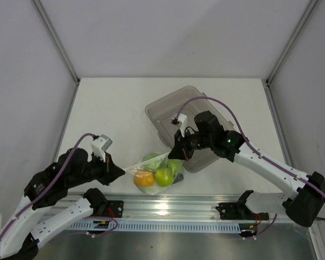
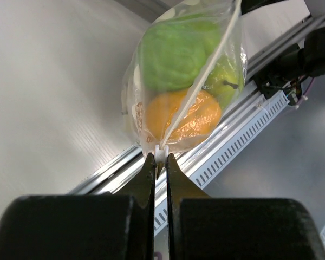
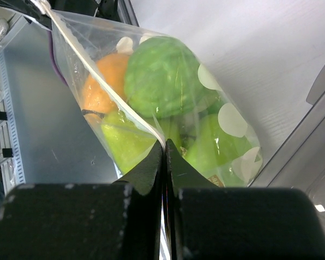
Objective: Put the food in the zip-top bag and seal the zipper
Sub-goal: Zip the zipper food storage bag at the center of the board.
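Note:
The clear zip-top bag [image 1: 151,169] hangs stretched between both grippers near the table's front edge. Inside it is the food: an orange citrus [image 1: 144,179], a green apple [image 1: 163,176] and other green pieces [image 2: 170,57]. My left gripper [image 1: 121,172] is shut on the white slider [image 2: 161,150] at the left end of the zipper [image 2: 206,76]. My right gripper [image 1: 172,153] is shut on the zipper's other end [image 3: 157,138]. In the right wrist view the zipper strip [image 3: 92,70] runs as a taut line across the bag, with the green pieces [image 3: 162,76] and citrus [image 3: 100,81] behind it.
A grey translucent bin [image 1: 176,108] stands behind the right gripper at mid table. The metal rail [image 1: 168,208] with both arm bases runs along the near edge, just below the bag. White walls close the table on three sides.

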Controlling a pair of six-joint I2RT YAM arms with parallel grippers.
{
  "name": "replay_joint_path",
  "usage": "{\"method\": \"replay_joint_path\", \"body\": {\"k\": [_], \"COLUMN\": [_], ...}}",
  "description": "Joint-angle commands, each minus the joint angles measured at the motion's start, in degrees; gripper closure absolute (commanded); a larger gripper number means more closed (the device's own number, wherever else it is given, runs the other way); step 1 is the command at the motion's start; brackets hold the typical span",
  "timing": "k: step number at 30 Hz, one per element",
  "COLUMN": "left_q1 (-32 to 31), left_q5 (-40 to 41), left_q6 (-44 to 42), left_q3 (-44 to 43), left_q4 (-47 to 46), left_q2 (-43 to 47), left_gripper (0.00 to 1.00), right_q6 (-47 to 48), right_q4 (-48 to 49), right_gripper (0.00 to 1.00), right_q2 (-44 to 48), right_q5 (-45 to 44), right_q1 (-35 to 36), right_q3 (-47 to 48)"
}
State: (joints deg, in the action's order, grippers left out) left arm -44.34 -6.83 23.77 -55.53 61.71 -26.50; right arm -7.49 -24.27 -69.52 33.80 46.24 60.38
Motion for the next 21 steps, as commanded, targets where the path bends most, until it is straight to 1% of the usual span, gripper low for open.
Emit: {"method": "replay_joint_path", "body": {"k": [1, 5, 9, 12, 14, 16, 17, 18, 19, 20, 21], "left_q1": [0.3, 0.3, 0.3, 0.3, 0.3, 0.3, 0.3, 0.3, 0.3, 0.3, 0.4], "left_q5": [5.5, 9.2, 12.6, 15.4, 17.2, 20.6, 21.4, 21.6, 22.0, 22.9, 24.0], "left_q6": [5.6, 7.9, 9.4, 10.1, 10.0, 10.2, 10.7, 11.1, 11.0, 11.3, 11.9], "left_q3": [-2.4, -3.6, -5.0, -5.0, -4.8, -3.5, -3.4, -3.4, -2.8, -2.2, -2.1], "left_q4": [5.3, 6.8, 6.5, 5.3, 4.4, 2.2, 1.6, 0.6, -1.7, -2.2, -2.7], "left_q2": [2.2, 4.3, 6.0, 6.9, 7.1, 6.5, 5.0, 4.2, 3.2, 1.2, 0.0], "left_gripper": [0.99, 0.99, 0.99, 0.99, 0.99, 0.95, 0.89, 0.86, 0.84, 0.83, 0.81], "right_q6": [0.6, 0.9, 0.5, 0.1, -0.5, -1.5, -1.7, -2.0, -2.7, -3.1, -3.4], "right_q4": [-0.2, -0.8, -0.8, -1.8, -2.2, -3.8, -4.3, -4.6, -5.2, -5.4, -6.0], "right_gripper": [1.0, 1.0, 1.0, 1.0, 1.0, 1.0, 1.0, 1.0, 1.0, 1.0, 1.0], "right_q2": [1.1, 0.2, -1.5, -5.2, -9.1, -13.1, -17.4, -19.7, -21.9, -26.5, -28.8], "right_q5": [-1.2, -1.5, -3.6, -6.8, -7.4, -7.5, -7.2, -6.2, -5.3, -4.6, -3.8], "right_q1": [-1.0, -0.8, 1.1, 4.2, 5.6, 6.6, 6.7, 6.7, 6.7, 6.6, 6.5], "right_q3": [0.3, 1.4, 3.5, 7.7, 11.9, 16.0, 20.0, 22.0, 23.9, 27.9, 30.0]}}
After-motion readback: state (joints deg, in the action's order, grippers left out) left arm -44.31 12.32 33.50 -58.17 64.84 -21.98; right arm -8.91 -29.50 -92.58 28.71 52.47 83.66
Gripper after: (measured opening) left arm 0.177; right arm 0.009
